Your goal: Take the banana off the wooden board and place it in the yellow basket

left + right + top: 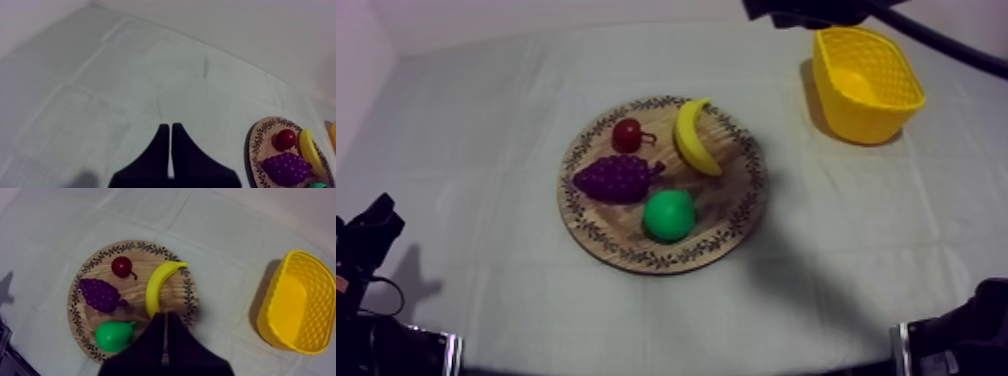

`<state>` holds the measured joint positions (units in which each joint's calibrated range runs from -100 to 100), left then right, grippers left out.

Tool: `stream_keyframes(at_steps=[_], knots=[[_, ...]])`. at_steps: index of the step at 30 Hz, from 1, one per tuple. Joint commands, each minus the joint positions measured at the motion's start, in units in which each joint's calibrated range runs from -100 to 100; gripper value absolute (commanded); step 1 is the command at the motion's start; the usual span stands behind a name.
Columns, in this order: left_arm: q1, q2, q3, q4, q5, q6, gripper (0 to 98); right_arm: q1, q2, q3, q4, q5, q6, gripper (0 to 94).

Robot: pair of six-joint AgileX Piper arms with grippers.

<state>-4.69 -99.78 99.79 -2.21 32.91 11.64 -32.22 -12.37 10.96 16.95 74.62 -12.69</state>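
The banana (696,137) lies on the round wooden board (748,200), on the side nearer the yellow basket (896,112). The basket stands well apart from the board. The right gripper (165,319) has its two fingers pressed together on nothing. It hangs high above the table, well clear of the board and the banana. The left gripper (170,128) is pressed together too, over the cloth (125,75) beside the board. A bunch of grapes (619,178), a pear (668,215) and a small red fruit (627,134) also lie on the board.

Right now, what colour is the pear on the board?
Bright green; the pear shows best in the right wrist view.
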Motion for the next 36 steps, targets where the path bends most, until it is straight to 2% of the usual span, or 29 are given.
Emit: stream_keyframes(at_steps=[1, 7, 17, 19, 23, 27, 29, 36], knots=[[0.02, -0.05, -0.01, 0.03, 0.00, 0.01, 0.1, -0.59, 2.48, -3.14, -0.14, 2.79, -0.02, 0.3], [0.02, -0.05, -0.01, 0.03, 0.00, 0.00, 0.1, -1.54, 7.30, -10.66, -0.78, 9.15, 0.48, 0.6], [0.02, -0.05, -0.01, 0.03, 0.00, 0.01, 0.1, -1.30, 12.02, -14.57, -1.64, 12.81, 0.23, 7.1], [0.02, -0.05, -0.01, 0.03, 0.00, 0.01, 0.1, -1.21, 12.41, -14.74, -2.05, 13.08, 0.04, 15.6], [0.02, -0.05, -0.01, 0.03, 0.00, 0.01, 0.1, -0.77, 12.92, -14.58, -3.37, 13.37, -0.07, 48.6], [0.02, -0.05, -0.01, 0.03, 0.00, 0.01, 0.1, -0.67, 13.52, -14.43, -3.87, 12.73, 0.12, 71.2], [0.02, -0.05, -0.01, 0.03, 0.00, 0.01, 0.1, -0.67, 13.85, -14.39, -3.96, 12.36, 0.22, 74.1], [0.02, -0.05, -0.01, 0.03, 0.00, -0.01, 0.1, 0.07, 16.33, -12.31, -4.60, 7.98, 0.21, 66.4]])
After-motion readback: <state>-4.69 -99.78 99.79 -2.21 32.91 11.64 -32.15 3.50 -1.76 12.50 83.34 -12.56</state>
